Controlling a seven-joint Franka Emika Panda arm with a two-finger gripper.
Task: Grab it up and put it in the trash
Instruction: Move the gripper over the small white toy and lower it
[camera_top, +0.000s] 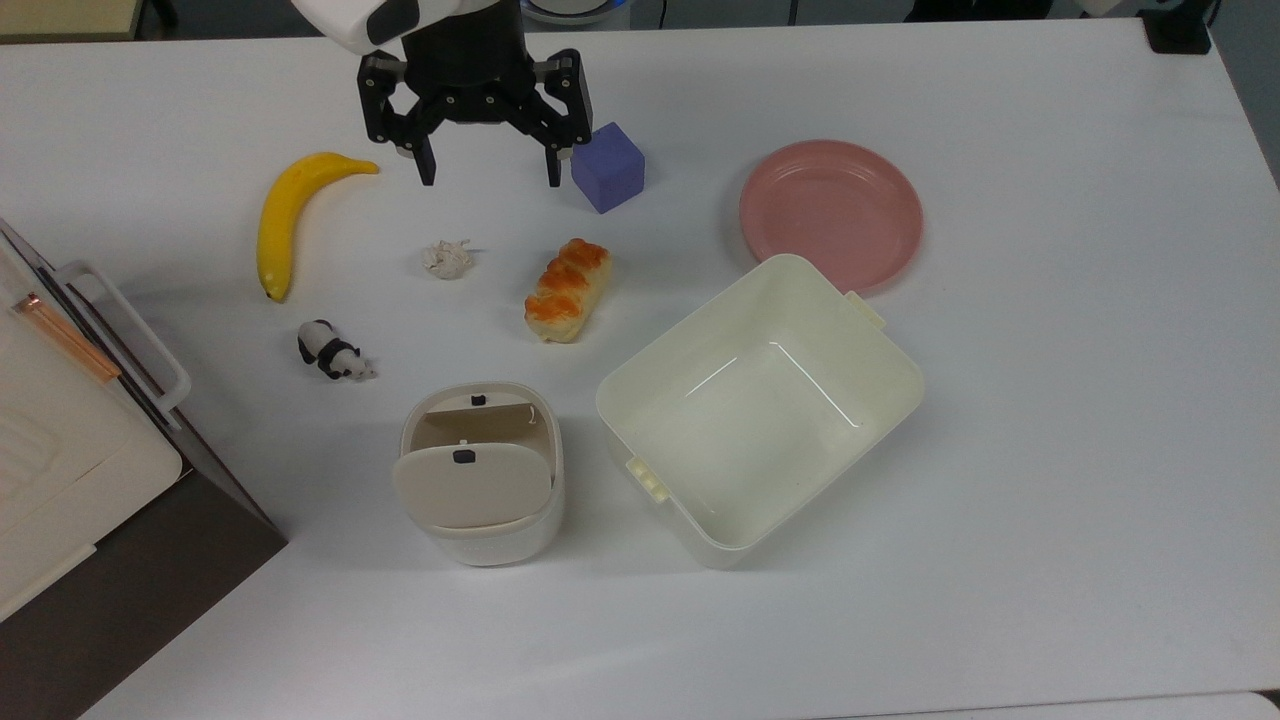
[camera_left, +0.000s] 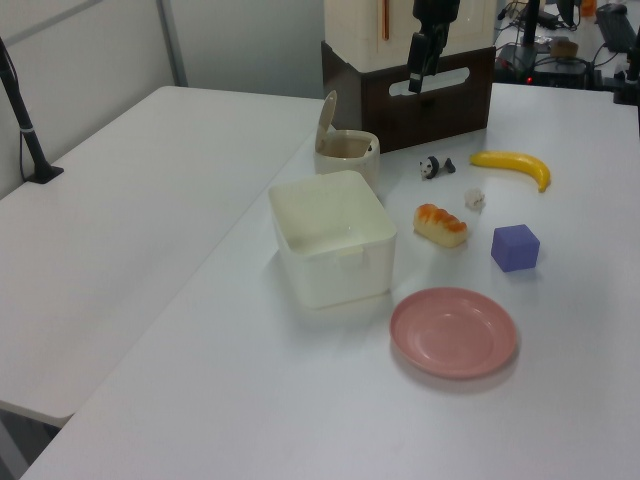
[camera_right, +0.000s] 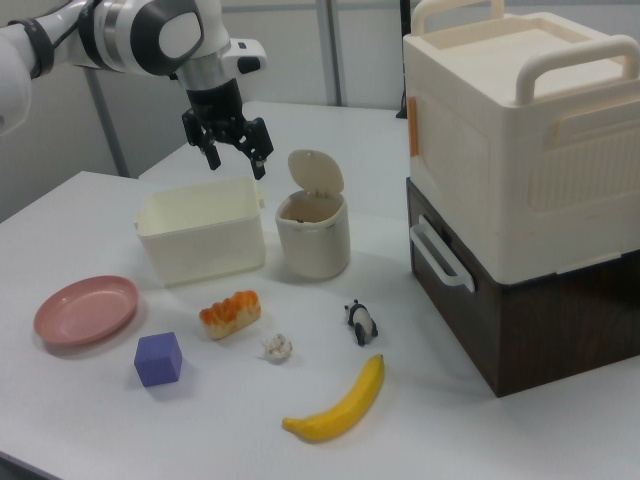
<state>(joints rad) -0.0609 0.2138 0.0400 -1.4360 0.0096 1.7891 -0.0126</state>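
Note:
A small crumpled wad of white paper (camera_top: 447, 258) lies on the white table between the banana and the bread; it also shows as the wad (camera_left: 475, 200) and the wad (camera_right: 276, 347). The trash (camera_top: 478, 475) is a small cream bin with its beige flap lid tilted up, seen again as the bin (camera_left: 345, 150) and the bin (camera_right: 313, 235). My gripper (camera_top: 491, 181) hangs open and empty, well above the table, toward the top view's upper edge from the paper. From the side the gripper (camera_right: 237, 167) floats high over the tub, and the gripper (camera_left: 414, 82) appears against the brown box.
Around the paper lie a banana (camera_top: 283, 213), a toy panda (camera_top: 333, 352), a bread piece (camera_top: 567, 289) and a purple cube (camera_top: 607, 167). A pink plate (camera_top: 830, 212) and a large cream tub (camera_top: 905, 370) sit at the top view's right. A cream box (camera_right: 530, 140) on a brown base stands near the trash.

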